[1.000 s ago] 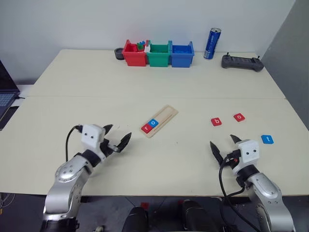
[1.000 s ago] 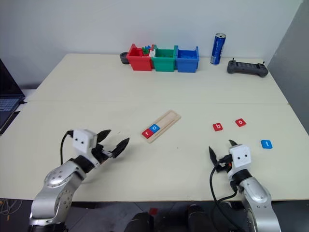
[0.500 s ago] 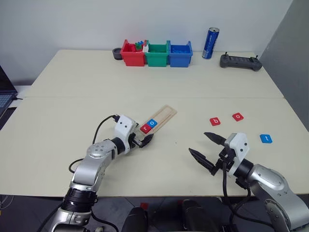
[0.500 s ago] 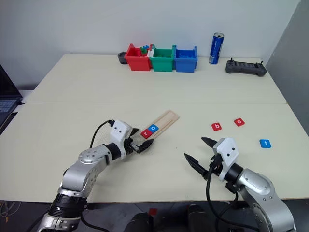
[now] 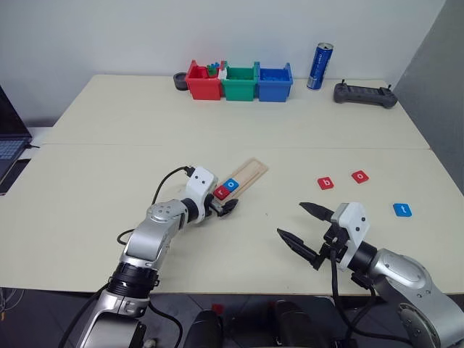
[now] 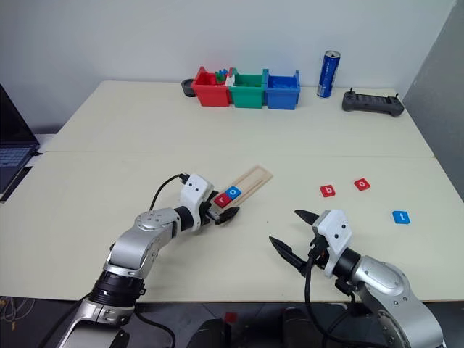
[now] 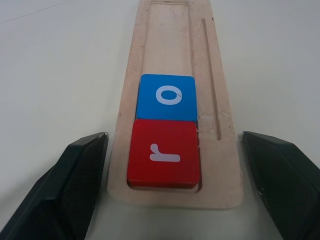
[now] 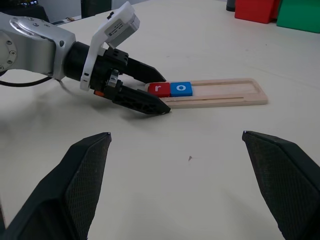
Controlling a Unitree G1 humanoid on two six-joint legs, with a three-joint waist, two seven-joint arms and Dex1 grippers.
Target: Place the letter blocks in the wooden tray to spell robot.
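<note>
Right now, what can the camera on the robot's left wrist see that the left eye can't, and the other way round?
Left wrist view alone: the thin line cut along the wooden tray beside its groove, and the white letters close up.

Left eye view alone: the loose red b block, another red block, the blue t block, three bins, the can, the controller and the open right hand.

Both: the red r block, the blue o block, and the open left hand at the tray's near end.
</note>
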